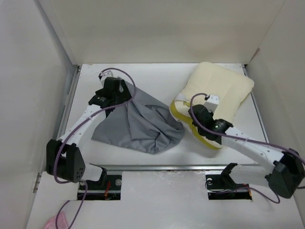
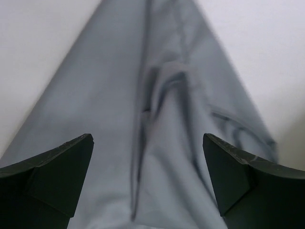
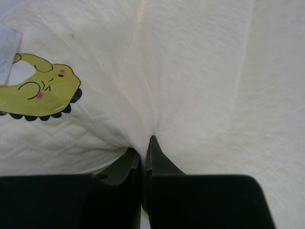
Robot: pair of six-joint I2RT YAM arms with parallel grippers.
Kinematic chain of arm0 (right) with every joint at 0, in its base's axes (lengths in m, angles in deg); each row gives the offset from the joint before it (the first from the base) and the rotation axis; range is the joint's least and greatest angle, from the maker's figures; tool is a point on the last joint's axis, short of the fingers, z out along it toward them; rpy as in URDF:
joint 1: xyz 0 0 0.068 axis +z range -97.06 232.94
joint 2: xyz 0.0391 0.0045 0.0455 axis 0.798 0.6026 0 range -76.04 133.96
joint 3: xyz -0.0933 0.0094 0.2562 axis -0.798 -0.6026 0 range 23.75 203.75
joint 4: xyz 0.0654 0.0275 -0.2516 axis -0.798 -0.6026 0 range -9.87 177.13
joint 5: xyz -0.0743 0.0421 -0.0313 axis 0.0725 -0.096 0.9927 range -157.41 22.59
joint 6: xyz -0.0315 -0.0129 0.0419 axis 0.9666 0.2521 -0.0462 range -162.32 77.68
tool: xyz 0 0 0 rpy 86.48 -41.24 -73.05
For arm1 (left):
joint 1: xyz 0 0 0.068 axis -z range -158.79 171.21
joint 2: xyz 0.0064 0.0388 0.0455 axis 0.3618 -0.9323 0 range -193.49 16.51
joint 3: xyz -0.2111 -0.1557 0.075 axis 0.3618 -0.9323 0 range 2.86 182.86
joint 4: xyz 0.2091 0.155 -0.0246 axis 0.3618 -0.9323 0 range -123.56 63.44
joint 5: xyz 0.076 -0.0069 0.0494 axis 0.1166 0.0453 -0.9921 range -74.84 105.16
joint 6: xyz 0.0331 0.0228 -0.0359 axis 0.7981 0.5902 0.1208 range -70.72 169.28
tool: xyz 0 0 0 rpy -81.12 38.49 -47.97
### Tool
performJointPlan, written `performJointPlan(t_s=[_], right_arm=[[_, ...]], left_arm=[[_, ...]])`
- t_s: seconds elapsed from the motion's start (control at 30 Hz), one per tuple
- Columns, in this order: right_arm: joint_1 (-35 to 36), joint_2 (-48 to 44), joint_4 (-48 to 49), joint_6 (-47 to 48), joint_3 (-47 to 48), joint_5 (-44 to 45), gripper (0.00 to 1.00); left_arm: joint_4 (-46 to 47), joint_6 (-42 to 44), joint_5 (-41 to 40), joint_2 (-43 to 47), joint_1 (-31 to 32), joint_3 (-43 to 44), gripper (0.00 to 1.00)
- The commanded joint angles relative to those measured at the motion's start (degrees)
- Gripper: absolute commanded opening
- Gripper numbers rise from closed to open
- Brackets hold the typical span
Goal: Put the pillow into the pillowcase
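Right gripper (image 3: 144,150), closed on only a thin pinch of cover on the pillow (image 3: 200,71) at 2 o'clock on the worktop (image 1: 152,78), may slip when it pulls, while the left gripper (image 2: 147,139) hangs open over the bunched pillowcase (image 2: 109,95) at 9 o'clock, its mouth unheld.

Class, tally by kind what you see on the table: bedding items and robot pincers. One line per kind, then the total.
pillow: 1
pillowcase: 1
Pincers: 2 (left pincer, right pincer)
Total: 4
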Motion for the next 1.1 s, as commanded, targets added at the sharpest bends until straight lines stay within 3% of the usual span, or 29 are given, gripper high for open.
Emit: performJointPlan(t_s=[0.0,0.13,0.2,0.37,0.43,0.47,0.5,0.57,0.67,0.77,0.97,1.07], right_arm=[[-5.55,6.80,-0.18,-3.87,4.65,4.27,0.00],[-11.46,14.63,-0.72,-2.92,6.92,-3.91,0.00],[-11.46,15.45,-0.72,0.84,8.33,-4.79,0.09],[-6.11,11.52,8.05,23.48,9.48,-9.17,0.48],[-3.74,9.22,8.60,26.61,10.10,-15.12,0.75],[-3.72,6.95,10.34,28.10,10.62,-18.65,0.93],[-3.03,5.88,11.66,30.81,10.62,-22.42,1.00],[-1.89,4.56,14.91,34.95,8.61,-34.86,1.00],[1.01,6.82,17.83,39.53,9.47,-43.43,1.00],[2.95,16.20,17.31,41.12,12.80,-45.57,1.00],[3.49,23.53,18.09,39.90,15.46,-46.72,1.00],[3.49,26.16,18.62,39.37,15.46,-46.80,0.94]], left_arm=[[-0.86,-6.72,-0.01,-0.18,-4.60,-5.08,1.00],[-0.86,-8.04,-1.57,-4.39,-7.24,-6.85,1.00],[-3.48,-9.00,-2.29,-6.07,-8.73,-6.86,1.00],[-5.25,-12.68,-0.45,-2.40,-11.03,-14.31,1.00],[-6.30,-15.49,0.34,3.75,-11.03,-17.82,1.00],[-6.31,-16.46,1.92,6.12,-11.03,-22.02,1.00],[-6.31,-18.74,2.72,8.32,-11.03,-24.06,1.00],[-5.44,-19.81,4.91,14.21,-11.03,-29.23,1.00],[-4.82,-22.70,5.71,18.71,-11.55,-32.69,1.00],[-3.41,-22.71,6.24,18.71,-11.55,-33.93,1.00],[-1.39,-20.60,6.77,11.25,-11.55,-33.22,1.00],[1.86,-19.38,9.22,7.82,-11.55,-33.22,0.92]])
